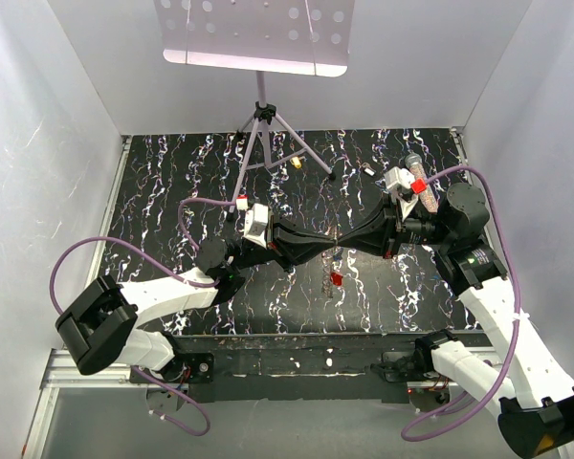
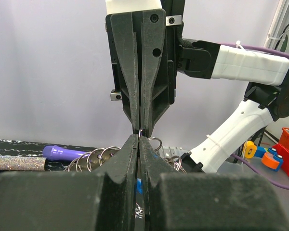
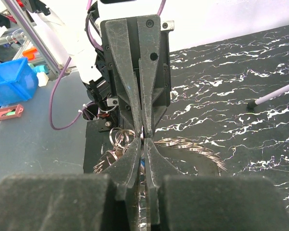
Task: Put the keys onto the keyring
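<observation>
My two grippers meet tip to tip above the middle of the dark marbled table (image 1: 172,182). The left gripper (image 2: 138,137) is shut, and a thin sliver of the keyring shows at its tips. The keyring (image 2: 97,155), a chain of small metal loops, spreads to both sides of the fingers. From the opposite side the right gripper (image 3: 142,144) is shut on the same loop, with the keyring (image 3: 197,147) draped beside it. A blue key head (image 2: 138,185) shows through the slit between the left fingers; what holds it is hidden. A red key (image 1: 337,278) hangs from the keyring below the grippers.
A tripod stand (image 1: 262,115) with a perforated tray stands at the back centre, its legs spread over the table. A small yellowish key (image 1: 297,163) lies beside it. A purple pen (image 2: 62,152) and a glittery tube (image 2: 14,163) lie at the far right. White walls enclose the table.
</observation>
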{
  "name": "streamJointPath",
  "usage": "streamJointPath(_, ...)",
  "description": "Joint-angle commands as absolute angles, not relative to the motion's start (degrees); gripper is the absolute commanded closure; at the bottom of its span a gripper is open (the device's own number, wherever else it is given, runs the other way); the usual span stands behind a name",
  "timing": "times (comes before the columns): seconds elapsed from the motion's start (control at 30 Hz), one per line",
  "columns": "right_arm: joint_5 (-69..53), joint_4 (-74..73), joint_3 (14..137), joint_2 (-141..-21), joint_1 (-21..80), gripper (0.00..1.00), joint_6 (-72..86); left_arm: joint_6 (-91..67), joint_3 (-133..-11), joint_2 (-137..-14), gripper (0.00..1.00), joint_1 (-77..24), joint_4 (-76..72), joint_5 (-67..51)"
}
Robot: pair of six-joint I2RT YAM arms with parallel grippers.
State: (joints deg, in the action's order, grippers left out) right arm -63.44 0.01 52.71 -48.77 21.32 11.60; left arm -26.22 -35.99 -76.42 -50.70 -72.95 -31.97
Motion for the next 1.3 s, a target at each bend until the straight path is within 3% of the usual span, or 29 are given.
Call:
streamJointPath(0.0,-64.07,0.0,53.61,-48.96,22.15,0.91,9.85,-26.54,-37.35,-75.94,1.0,-50.89,-76.2,-31.64)
streamJointPath(0.3,-63.81,-4.04,54.67,-49.31,22.5,0.92,7.12,-26.72,-37.44,-76.11,1.0,-50.89,-76.46,-31.64)
streamJointPath(0.4,-64.16,-4.31,54.93,-49.48,22.5,0.99,6.86,-26.98,-37.44,-76.2,1.0,-50.89,-76.55,-31.82)
streamJointPath(0.77,-63.73,-3.78,55.9,-49.66,22.5,0.98,8.96,-27.16,-36.91,-75.67,1.0,-50.8,-76.03,-32.34)
streamJointPath(0.83,-63.11,-3.87,55.98,-49.22,22.15,0.74,8.96,-27.16,-36.57,-75.24,1.0,-50.8,-75.76,-32.34)
streamJointPath(0.9,-63.28,-4.3,56.42,-48.78,21.45,0.61,8.53,-26.9,-35.95,-74.71,1.0,-50.8,-75.59,-32.17)
streamJointPath(1.07,-64.16,-5.71,57.57,-47.73,19.95,0.58,6.68,-26.37,-34.37,-72.95,1.0,-50.89,-75.15,-30.68)
streamJointPath(1.27,-63.37,-2.64,56.6,-47.64,19.95,0.62,9.93,-26.89,-34.19,-73.39,1.0,-50.8,-77.08,-31.11)
